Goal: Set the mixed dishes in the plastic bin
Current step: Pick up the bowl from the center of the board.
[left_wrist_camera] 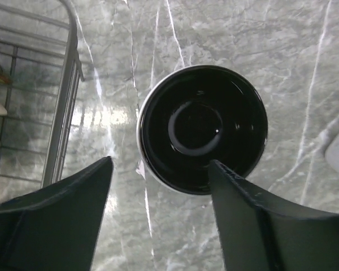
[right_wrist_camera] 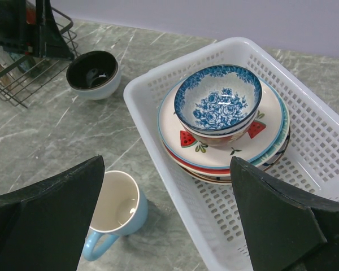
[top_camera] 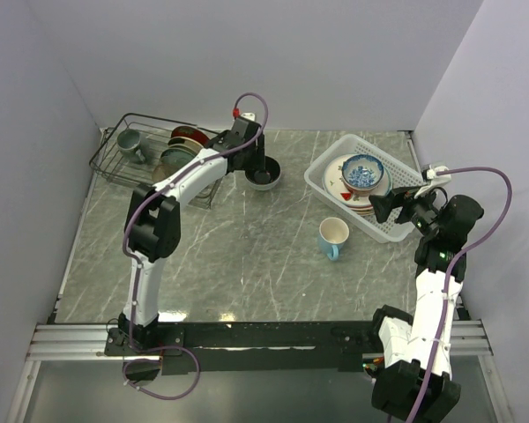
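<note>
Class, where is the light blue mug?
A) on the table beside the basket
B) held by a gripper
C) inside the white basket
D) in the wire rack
A: the mug stands upright on the table, just outside the basket.

Black-and-white arms (top_camera: 189, 176), purple cables (top_camera: 480, 168).

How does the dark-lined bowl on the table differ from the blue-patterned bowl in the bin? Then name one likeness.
The dark-lined bowl is glossy black inside and pale outside; the blue-patterned bowl has blue flowers on white. The dark-lined bowl stands directly on the table, the blue-patterned bowl on stacked plates in the white bin. Both sit upright and empty.
</note>
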Robot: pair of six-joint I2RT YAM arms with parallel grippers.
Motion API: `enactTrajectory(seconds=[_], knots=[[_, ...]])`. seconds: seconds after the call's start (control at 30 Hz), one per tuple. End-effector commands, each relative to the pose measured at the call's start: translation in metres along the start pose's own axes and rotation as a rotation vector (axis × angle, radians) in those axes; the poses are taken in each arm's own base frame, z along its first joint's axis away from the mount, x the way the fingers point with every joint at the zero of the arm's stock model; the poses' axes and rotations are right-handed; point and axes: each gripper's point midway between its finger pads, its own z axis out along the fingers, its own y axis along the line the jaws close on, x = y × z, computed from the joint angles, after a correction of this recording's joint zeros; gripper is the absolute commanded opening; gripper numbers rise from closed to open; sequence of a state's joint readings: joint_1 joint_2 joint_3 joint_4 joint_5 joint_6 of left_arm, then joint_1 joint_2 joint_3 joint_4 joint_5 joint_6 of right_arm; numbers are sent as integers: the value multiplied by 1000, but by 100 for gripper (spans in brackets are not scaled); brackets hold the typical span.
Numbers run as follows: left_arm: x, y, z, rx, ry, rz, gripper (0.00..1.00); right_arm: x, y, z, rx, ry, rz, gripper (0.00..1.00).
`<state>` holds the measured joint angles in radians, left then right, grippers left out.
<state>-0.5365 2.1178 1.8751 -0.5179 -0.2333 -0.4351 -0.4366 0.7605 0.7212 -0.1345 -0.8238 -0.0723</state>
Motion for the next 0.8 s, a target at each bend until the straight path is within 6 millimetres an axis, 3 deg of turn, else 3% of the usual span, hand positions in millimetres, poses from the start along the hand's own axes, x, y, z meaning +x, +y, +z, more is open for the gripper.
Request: enactTrajectory(seconds=[0.0, 0.77], knots=[[-16, 4, 6, -26, -23, 51, 71, -17, -3, -1, 13, -41, -49, 100], [-8, 13, 30, -66, 15, 118, 32, -16, -3, -1, 14, -39, -50, 100]])
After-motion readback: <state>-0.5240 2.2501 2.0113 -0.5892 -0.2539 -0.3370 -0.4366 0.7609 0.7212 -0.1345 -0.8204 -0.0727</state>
